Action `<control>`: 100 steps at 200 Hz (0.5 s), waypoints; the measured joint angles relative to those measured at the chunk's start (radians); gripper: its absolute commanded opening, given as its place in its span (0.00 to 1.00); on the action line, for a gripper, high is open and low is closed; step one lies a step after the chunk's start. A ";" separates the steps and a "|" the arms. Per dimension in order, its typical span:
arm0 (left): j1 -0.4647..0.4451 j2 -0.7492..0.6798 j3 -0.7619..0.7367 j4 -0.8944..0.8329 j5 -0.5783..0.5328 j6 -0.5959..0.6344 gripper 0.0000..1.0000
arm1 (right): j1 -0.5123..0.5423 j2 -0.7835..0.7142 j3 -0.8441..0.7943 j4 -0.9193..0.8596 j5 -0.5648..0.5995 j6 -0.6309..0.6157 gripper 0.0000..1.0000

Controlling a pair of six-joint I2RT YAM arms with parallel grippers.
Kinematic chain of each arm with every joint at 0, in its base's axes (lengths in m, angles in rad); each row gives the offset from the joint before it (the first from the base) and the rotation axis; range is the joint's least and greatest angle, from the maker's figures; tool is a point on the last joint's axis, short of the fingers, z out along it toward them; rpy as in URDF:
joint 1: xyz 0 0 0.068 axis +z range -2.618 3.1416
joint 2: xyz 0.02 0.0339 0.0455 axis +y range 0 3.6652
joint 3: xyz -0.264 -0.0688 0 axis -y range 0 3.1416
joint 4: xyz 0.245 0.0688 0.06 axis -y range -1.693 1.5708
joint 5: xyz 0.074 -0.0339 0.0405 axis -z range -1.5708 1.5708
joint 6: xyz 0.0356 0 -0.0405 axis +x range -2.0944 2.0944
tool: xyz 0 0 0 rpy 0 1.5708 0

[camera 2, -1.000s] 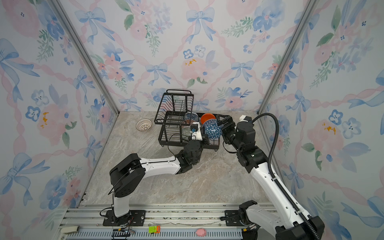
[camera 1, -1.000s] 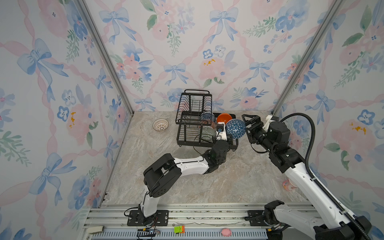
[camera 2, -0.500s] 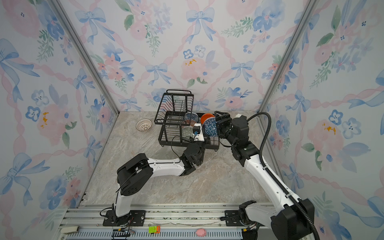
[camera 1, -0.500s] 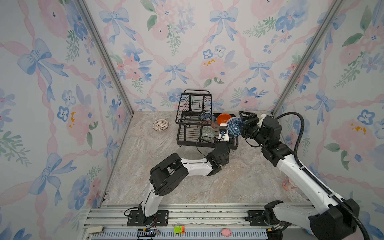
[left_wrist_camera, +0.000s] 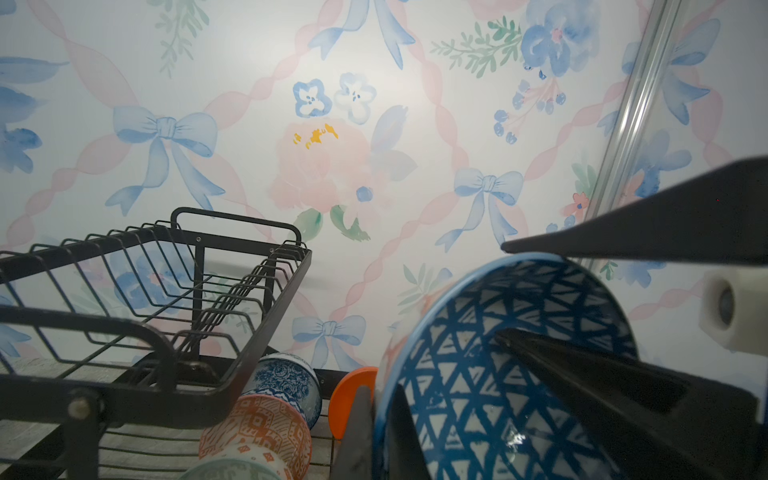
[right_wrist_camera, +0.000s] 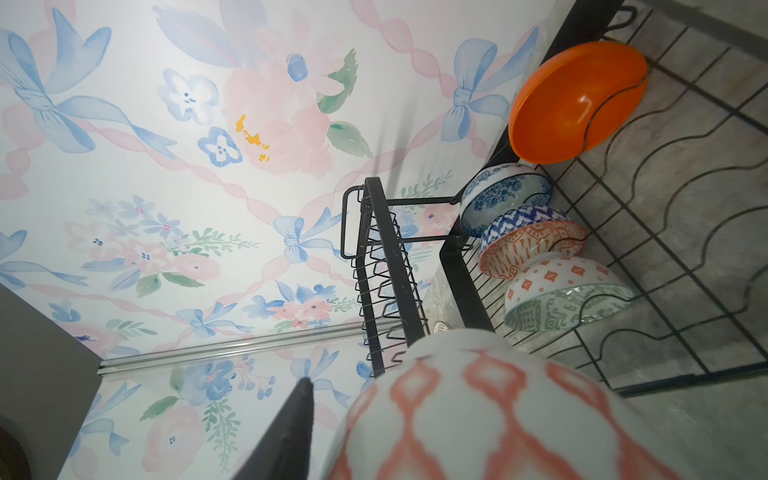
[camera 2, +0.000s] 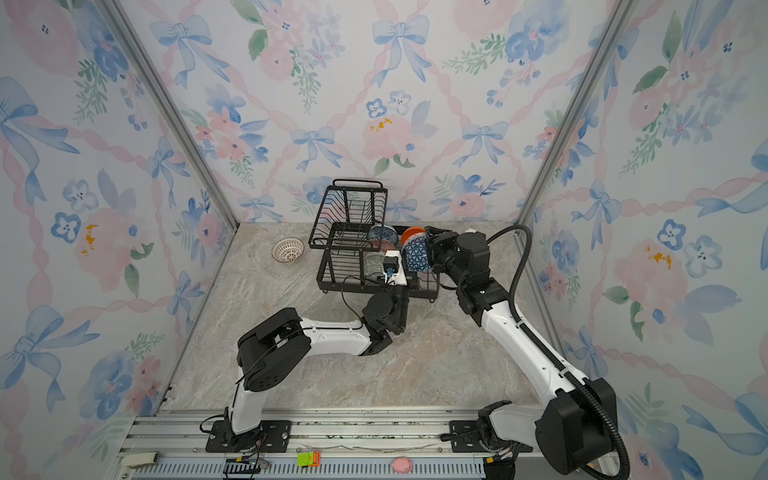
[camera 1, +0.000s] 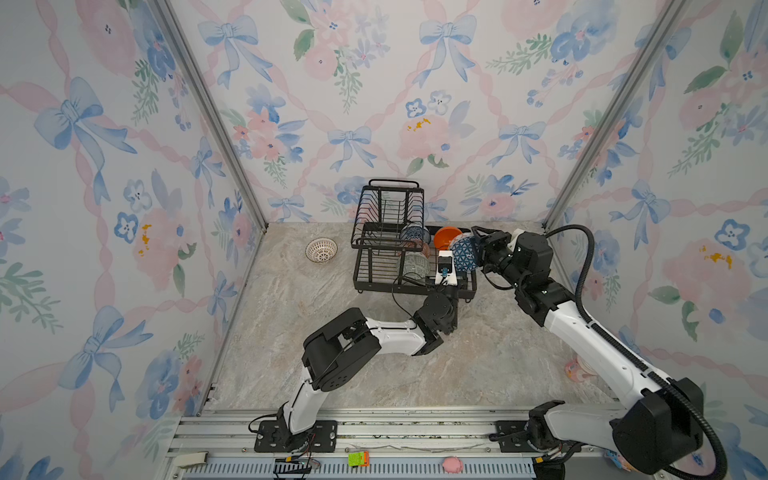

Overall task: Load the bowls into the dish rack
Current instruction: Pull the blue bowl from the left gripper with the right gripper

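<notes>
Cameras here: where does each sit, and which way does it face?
Top views: high over the front rail, looking down at the dish rack; both arms show.
Left wrist: low by the rack, looking up at the back wall; left gripper pinches the dark blue bowl's rim.
Right wrist: at the rack's right end, looking along it to the wall; one right gripper finger shows.
Shared: both wrist views show the orange bowl.

dish rack (left_wrist_camera: 270, 328): black metal wire, matt coating
orange bowl (right_wrist_camera: 573, 99): looks like glazed ceramic, glossy, smooth
dark blue bowl (left_wrist_camera: 478, 395): glazed, shiny inside
table (camera 1: 374, 374): marble-look top, smooth, dull
</notes>
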 measured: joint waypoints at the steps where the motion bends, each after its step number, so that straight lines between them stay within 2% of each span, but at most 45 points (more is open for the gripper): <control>1: 0.000 0.000 0.000 0.000 0.000 0.000 0.00 | 0.000 0.000 0.000 0.001 0.000 0.001 0.30; 25: -0.001 0.003 0.000 0.001 -0.002 0.009 0.00 | 0.002 0.000 0.008 0.014 -0.023 0.026 0.18; 47: -0.001 0.007 -0.001 0.001 -0.009 0.011 0.00 | 0.007 -0.002 0.013 0.019 -0.053 0.047 0.11; 53: -0.001 0.007 -0.001 0.002 -0.011 0.012 0.05 | 0.007 -0.003 0.014 0.017 -0.056 0.043 0.09; 79: -0.001 0.007 -0.002 0.004 -0.009 0.015 0.10 | 0.007 -0.008 0.014 0.014 -0.060 0.041 0.04; 100: -0.007 0.007 -0.003 0.005 -0.002 0.029 0.19 | 0.006 -0.013 0.014 0.013 -0.054 0.023 0.02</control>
